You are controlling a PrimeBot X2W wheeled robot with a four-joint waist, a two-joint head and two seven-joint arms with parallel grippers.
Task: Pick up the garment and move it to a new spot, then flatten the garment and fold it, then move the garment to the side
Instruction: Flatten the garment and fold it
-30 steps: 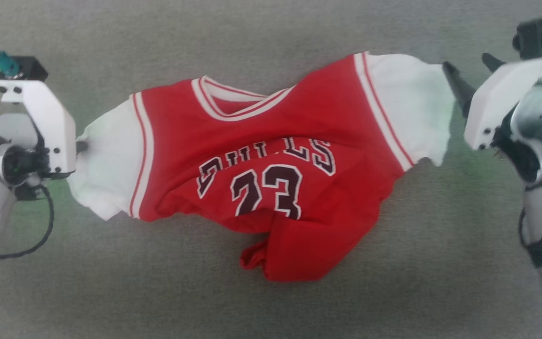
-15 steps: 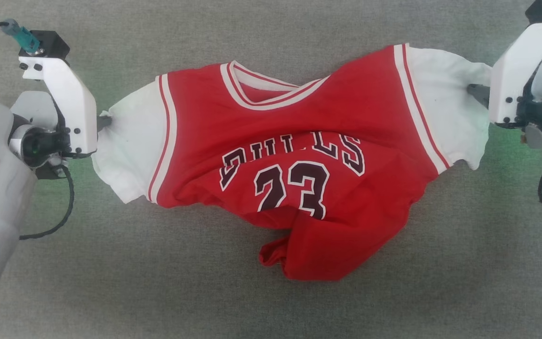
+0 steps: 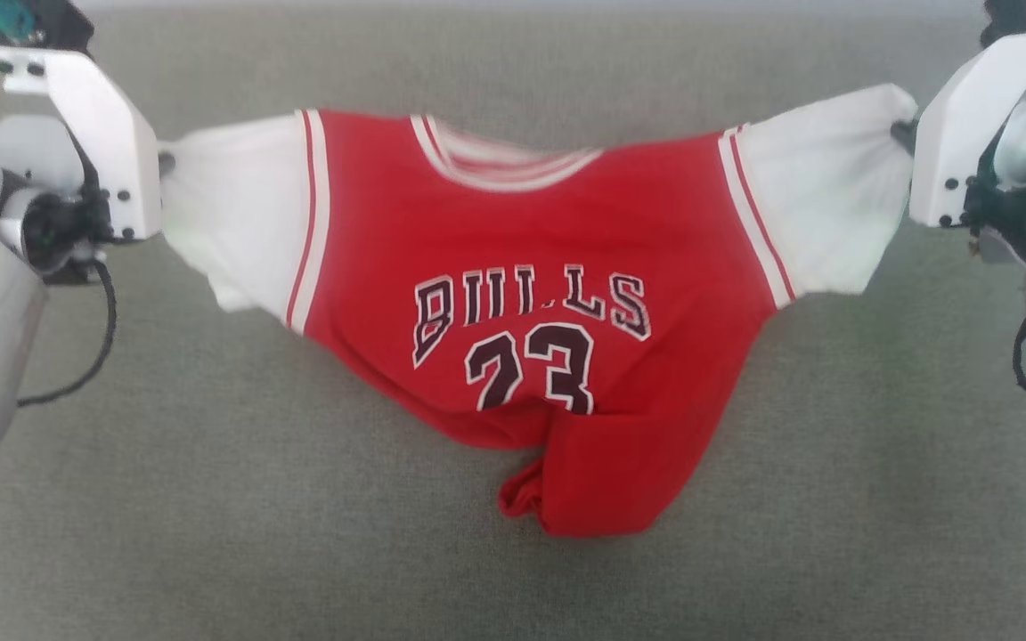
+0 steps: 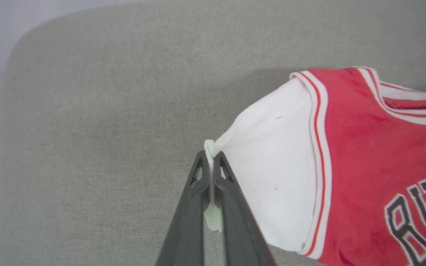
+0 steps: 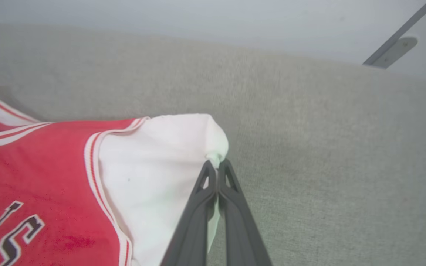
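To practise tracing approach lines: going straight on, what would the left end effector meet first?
The white sleeve of the garment, pinched in the left end effector; beyond, probably grey cushion.

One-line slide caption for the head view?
The left end effector and right end effector each pinch a white sleeve of the garment, stretched between them over grey fabric surface, hem bunched.
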